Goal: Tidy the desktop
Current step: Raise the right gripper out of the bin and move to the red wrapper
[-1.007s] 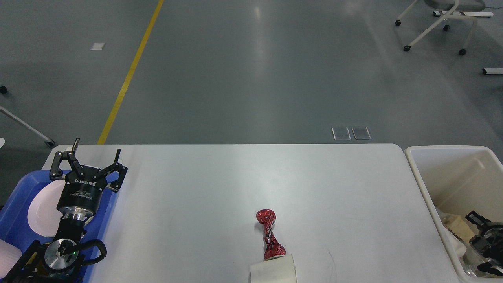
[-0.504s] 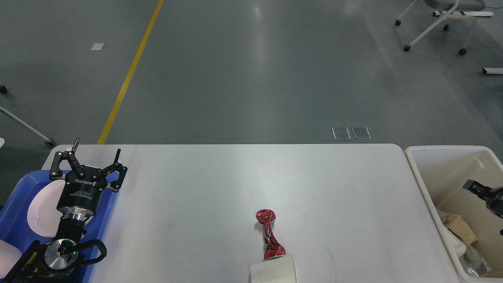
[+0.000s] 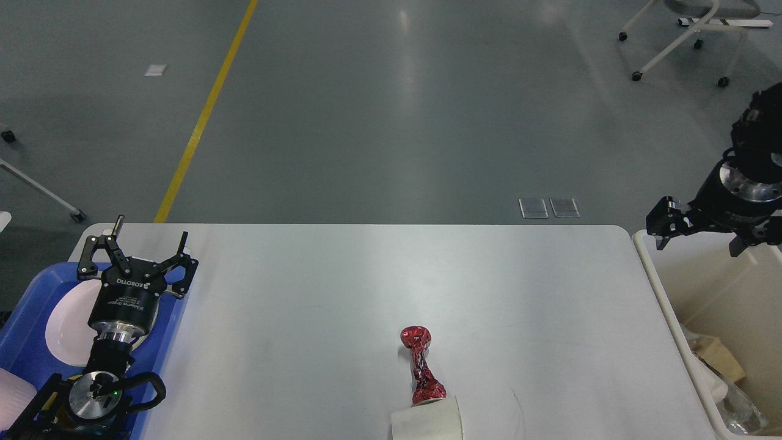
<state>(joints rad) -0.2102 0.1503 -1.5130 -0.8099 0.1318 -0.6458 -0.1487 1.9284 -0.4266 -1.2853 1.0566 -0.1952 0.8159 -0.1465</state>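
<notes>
Light is bright, even, coming from overhead. Pale streaks of glare run down the grey floor (image 3: 403, 91) ahead of me. The desktop (image 3: 342, 287) reads clean white with a soft sheen and only faint shadows. My left gripper (image 3: 143, 241) is sharp, its lettering legible. The red foil wrapper (image 3: 421, 366) throws small specular glints. No blur I can see.

The wide smooth desktop (image 3: 342, 287) is white, and the crinkled foil wrapper (image 3: 421, 366) on it is shiny red with black marks. The plastic tray (image 3: 24, 342) is blue, and the rectangular bin (image 3: 666, 305) is cream.
</notes>
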